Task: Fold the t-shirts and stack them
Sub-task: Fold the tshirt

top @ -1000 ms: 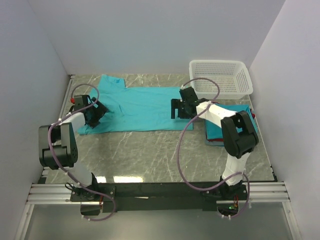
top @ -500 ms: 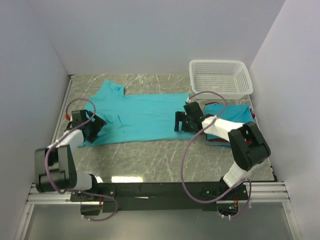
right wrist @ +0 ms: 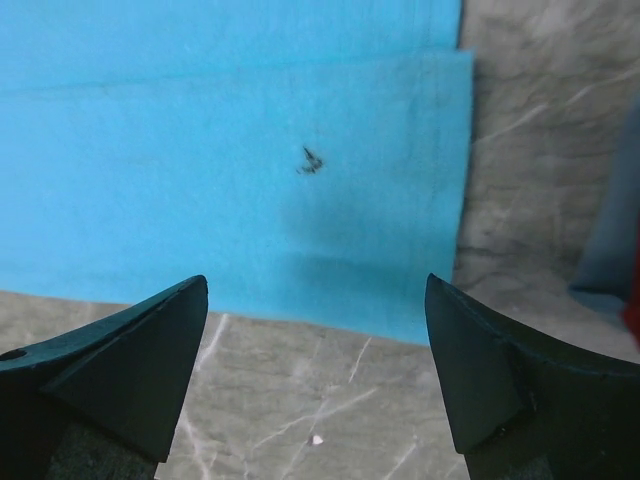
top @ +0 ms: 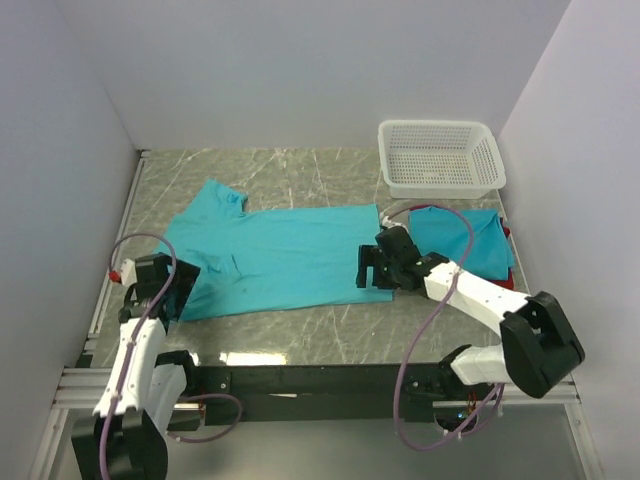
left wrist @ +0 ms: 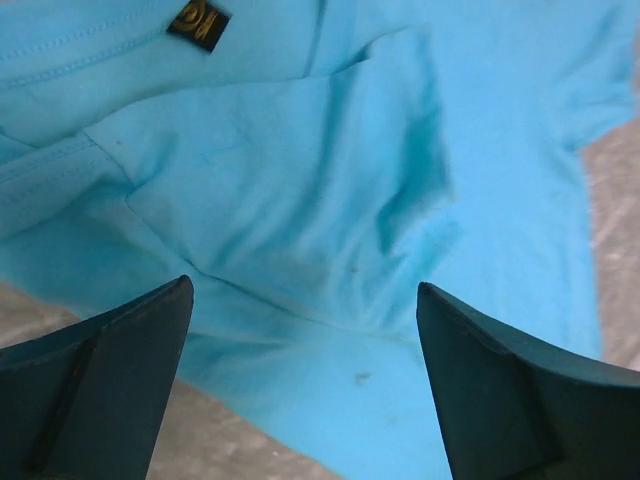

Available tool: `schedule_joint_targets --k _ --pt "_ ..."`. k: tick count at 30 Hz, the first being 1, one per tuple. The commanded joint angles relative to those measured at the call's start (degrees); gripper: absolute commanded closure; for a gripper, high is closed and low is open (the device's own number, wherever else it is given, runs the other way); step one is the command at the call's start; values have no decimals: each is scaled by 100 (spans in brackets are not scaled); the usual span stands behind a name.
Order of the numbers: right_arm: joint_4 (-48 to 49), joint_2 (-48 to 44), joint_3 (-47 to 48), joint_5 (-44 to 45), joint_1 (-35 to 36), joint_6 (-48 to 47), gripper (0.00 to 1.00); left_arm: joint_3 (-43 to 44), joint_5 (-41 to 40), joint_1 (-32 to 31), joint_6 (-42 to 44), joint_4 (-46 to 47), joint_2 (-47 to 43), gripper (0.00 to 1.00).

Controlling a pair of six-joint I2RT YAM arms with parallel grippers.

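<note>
A teal t-shirt (top: 275, 255) lies spread flat across the table, collar end to the left and hem to the right. My left gripper (top: 178, 290) hovers over its near left sleeve corner. In the left wrist view the gripper (left wrist: 305, 385) is wide open over rumpled teal cloth (left wrist: 300, 200), holding nothing. My right gripper (top: 368, 270) is at the shirt's near right hem corner. In the right wrist view the gripper (right wrist: 315, 385) is open above the hem edge (right wrist: 300, 200) and bare table. A stack of folded shirts (top: 465, 240), teal on top with red showing at its edge, lies at the right.
A white mesh basket (top: 440, 158) stands at the back right, just behind the folded stack. White walls close in the table on the left, back and right. Bare marble table (top: 300, 320) runs between the shirt and the near rail.
Both arms have drawn back toward the near edge, and the spread teal shirt has slid nearer with them. The folded stack and the basket have not moved.
</note>
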Motion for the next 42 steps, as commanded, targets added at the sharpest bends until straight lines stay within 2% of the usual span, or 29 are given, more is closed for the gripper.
schedule_joint_targets --k 1,4,7,9,12,15,19,22,25,27,31,35,42 --pt "-308 -512 552 530 11 16 5 620 -322 0 -123 -349 -584 1" --pt "-327 -986 983 882 -6 8 3 1323 -454 0 114 -226 -875 1" --pt "-266 -1382 1388 1602 -15 69 3 2027 -569 0 334 63 -762 1" --pt "-99 -1610 1485 2058 -24 175 3 2422 -341 0 554 553 -411 0" --pt "410 -1752 1511 2044 -76 70 2 2704 283 8 861 1642 309 0" --pt "640 -1664 1643 2000 -138 -115 2 3388 477 8 1222 1954 1415 1" --pt "352 -1199 1941 1755 -287 -238 2 4557 811 0 1766 1901 3050 1" --pt "95 -664 2162 1657 -401 -212 2 5620 1083 -9 2144 1455 4638 1" --pt "340 -592 1987 1491 -437 -230 2 6517 1145 -105 2539 1252 5685 1" --pt "472 -601 1812 1411 -437 -256 2 7290 1076 -290 2750 770 6214 1" --pt "359 -557 1696 1525 -454 -256 1 8530 200 -773 3295 -40 7575 0" --pt "227 -521 1644 1525 -472 -256 1 9470 -462 -932 3340 -436 8290 1" --pt "95 -442 1494 1551 -472 -221 4 10228 -1033 -1125 3551 -753 9082 1"
